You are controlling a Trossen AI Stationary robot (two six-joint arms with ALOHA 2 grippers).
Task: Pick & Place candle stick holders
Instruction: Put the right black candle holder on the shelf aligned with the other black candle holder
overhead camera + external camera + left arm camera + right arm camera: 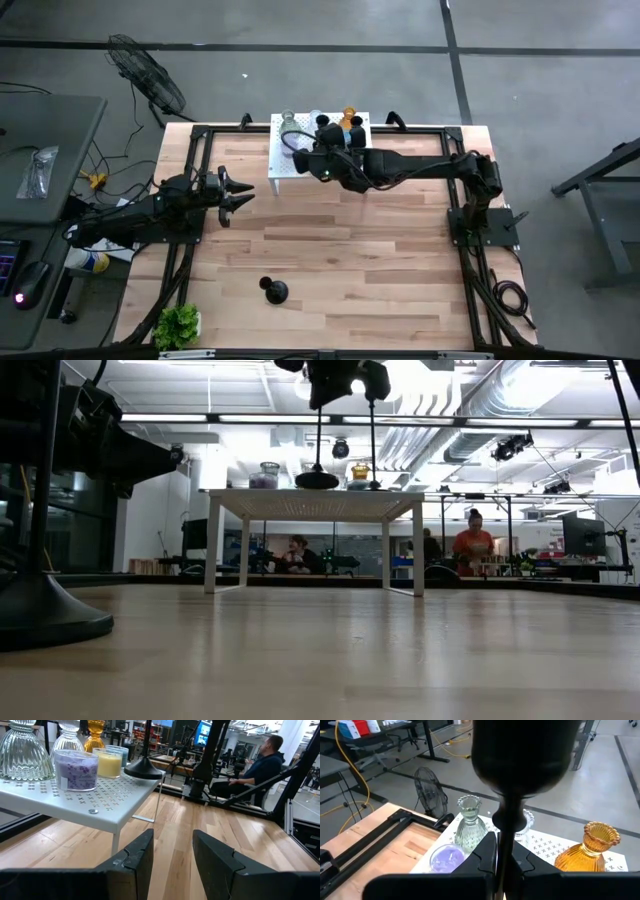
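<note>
Right gripper (501, 854): its fingers are closed tight on the thin stem of a black candle stick holder (520, 760), over the white perforated stand (283, 160) at the far side of the table (350, 250).
Held holder, axis: in the right wrist view the stem runs lengthwise between the two fingers and ends in a dark rounded part beyond the fingertips. In the low view a thin stem (372, 440) hangs plumb from the gripper down to the stand top. Whether its foot touches the stand I cannot tell.
Second black holder (144, 767): stands upright on the stand's right part, by the amber glass, flared base flat on the perforated top, stem straight up.
Third black holder (274, 290): on the bare table near the front edge, well apart from the stand, round base toward the front. Whether it is upright or tipped I cannot tell.
Glass pieces on the stand: purple candle jar (77, 769), yellow jar (109, 762), blue jar (123, 753) behind it, one clear ribbed glass (22, 752), amber glass (590, 851), greenish glass (468, 827), all upright.
Left gripper (172, 852): fingers partly apart and empty, low over the table's left side, pointing toward the stand.
Plant (178, 324): front left corner.
</note>
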